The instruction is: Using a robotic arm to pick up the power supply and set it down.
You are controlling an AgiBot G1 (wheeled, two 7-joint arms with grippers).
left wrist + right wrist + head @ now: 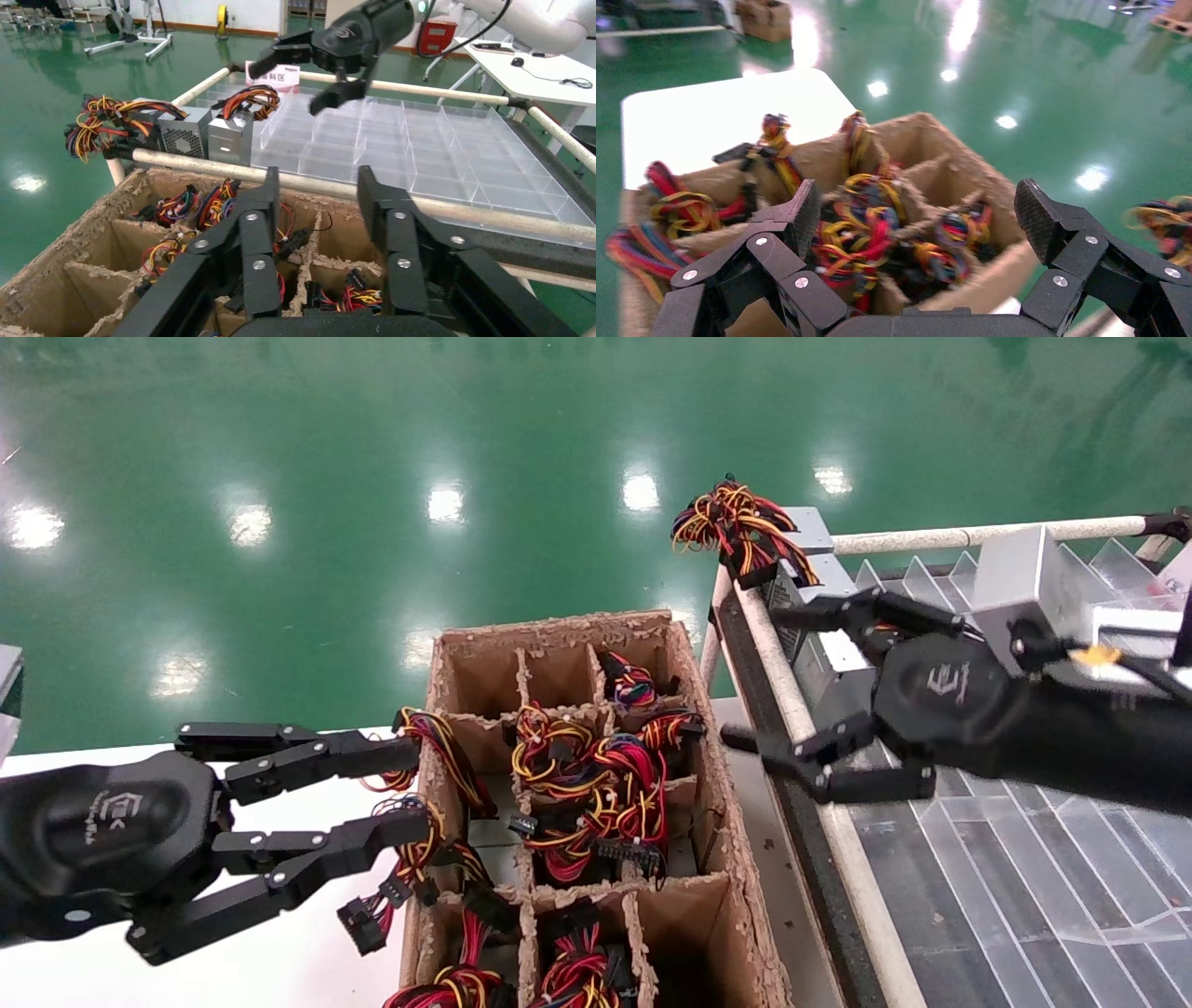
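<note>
From the head view we judge the set-down done: our right gripper (801, 696) hangs wide open and empty over the tray's (978, 859) near-left edge, beside a power supply (819, 654) in its far-left corner. The left gripper (396, 789), fingers apart, rests at the box's (736, 859) left wall. Left wrist: supplies (204, 133) stand along the rail, with free compartments beyond. Right wrist: wired units (870, 225) crowd the box, so next we need a clean descent between dividers.

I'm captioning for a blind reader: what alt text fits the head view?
Right gripper hangs open beside a power supply at the corner of a clear tray. Left gripper is open at a cardboard box full of coloured wires.
</note>
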